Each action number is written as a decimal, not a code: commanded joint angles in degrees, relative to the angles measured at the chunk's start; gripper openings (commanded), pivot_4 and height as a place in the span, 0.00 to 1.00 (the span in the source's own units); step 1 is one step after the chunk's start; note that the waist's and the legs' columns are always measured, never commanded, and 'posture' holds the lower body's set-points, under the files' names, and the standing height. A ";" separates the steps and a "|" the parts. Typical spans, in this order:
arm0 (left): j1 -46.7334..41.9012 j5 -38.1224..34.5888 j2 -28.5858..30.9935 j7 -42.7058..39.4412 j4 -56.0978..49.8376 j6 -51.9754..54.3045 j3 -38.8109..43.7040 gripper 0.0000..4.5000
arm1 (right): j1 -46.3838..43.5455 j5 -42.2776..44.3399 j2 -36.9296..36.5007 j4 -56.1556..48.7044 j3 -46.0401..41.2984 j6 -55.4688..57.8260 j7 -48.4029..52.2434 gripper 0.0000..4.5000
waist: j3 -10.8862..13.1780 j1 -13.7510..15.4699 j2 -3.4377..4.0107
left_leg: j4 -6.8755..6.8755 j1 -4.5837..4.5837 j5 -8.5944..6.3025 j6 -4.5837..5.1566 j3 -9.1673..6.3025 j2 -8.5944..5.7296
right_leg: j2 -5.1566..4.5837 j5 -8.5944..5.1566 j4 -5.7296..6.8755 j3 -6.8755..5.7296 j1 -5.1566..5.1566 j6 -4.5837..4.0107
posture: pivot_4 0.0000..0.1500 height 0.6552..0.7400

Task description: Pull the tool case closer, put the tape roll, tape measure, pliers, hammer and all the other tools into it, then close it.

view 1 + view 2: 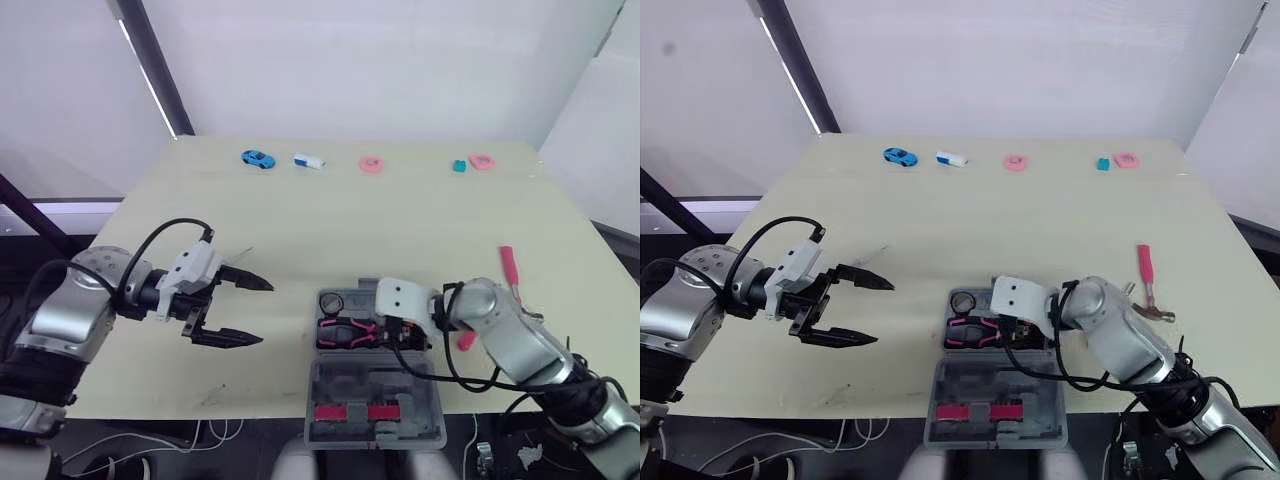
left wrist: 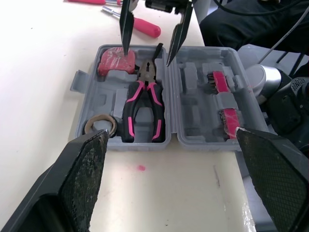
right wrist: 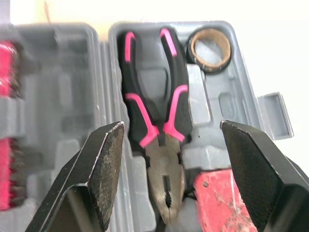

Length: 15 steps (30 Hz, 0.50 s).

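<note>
Table: a pale yellow table (image 1: 400, 220) with white walls behind it.
Case (image 1: 370, 385): lies open at the table's near edge.
Inside: pliers (image 2: 145, 92) in the middle, tape roll (image 2: 100, 117) in one corner, red tape measure (image 2: 116, 60) in another.
Right gripper (image 3: 171, 126): over the pliers, fingers apart, holding nothing.
Hammer (image 1: 510, 268): on the table, right of the case.
Left gripper (image 1: 265, 313): left of the case, fingers wide apart, empty.

Open grey tool case (image 2: 195, 113) holds pink-handled pliers (image 2: 142, 108), tape roll (image 3: 207, 36) and tape measure (image 3: 222, 200); hammer (image 1: 1147, 268) lies outside.
</note>
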 commanded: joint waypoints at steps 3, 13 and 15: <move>-0.24 -0.15 -0.12 -3.53 0.00 -1.43 1.22 1.00 | 0.67 3.89 2.71 2.86 -4.73 -7.04 -3.23 0.63 | 0.00 0.02 0.00 | 0.00 0.00 0.00 0.00 0.00 0.00 | 0.00 0.00 0.00 0.00 0.00 0.00 | 1.00 1.00; -0.05 0.83 -1.34 -3.53 0.83 -2.01 2.14 1.00 | 5.35 6.12 7.13 16.72 -5.69 -24.48 -4.97 0.00 | 0.00 0.01 0.00 | 0.00 0.00 0.00 0.00 0.02 0.00 | 0.01 0.00 0.00 0.02 0.00 0.00 | 1.00 1.00; 0.05 0.81 -1.42 -3.53 0.68 -1.90 2.24 1.00 | 5.44 5.72 7.43 18.32 -5.49 -25.62 -5.32 0.00 | 0.00 0.01 0.00 | 0.00 0.00 0.00 0.00 0.02 0.00 | 0.01 0.00 0.00 0.02 0.00 0.00 | 1.00 1.00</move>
